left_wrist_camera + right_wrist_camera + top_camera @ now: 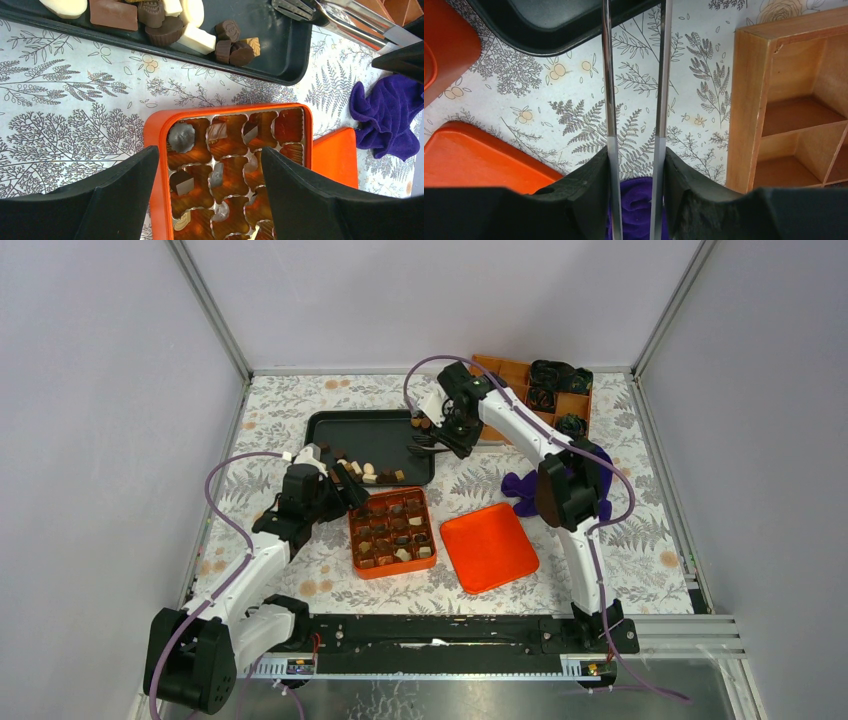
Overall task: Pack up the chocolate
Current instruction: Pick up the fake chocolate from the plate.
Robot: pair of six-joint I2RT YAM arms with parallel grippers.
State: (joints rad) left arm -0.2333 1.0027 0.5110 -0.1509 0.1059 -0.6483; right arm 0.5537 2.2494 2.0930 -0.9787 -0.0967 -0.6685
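Note:
Loose chocolate [366, 473] [170, 25], dark, light brown and white, lies along the near edge of a black tray [365, 430] [285, 55]. More pieces sit in the cells of an orange box [355, 540] [156, 131]. My left gripper [349, 490] [210, 170] hangs open over the box with nothing between its fingers. Over the tray's right end, my right gripper [452, 430] [635, 165] is shut on metal tongs [424, 446] [609, 75] [345, 17]. The tongs' two arms stand a little apart, and their tips are out of the right wrist view.
The orange lid [488, 547] [469, 160] [335, 155] lies right of the box. A purple cloth [520, 488] [385, 115] [636, 200] sits beyond it. A wooden compartment tray [510, 375] [749, 100] with black bundles [555, 380] stands at the back right.

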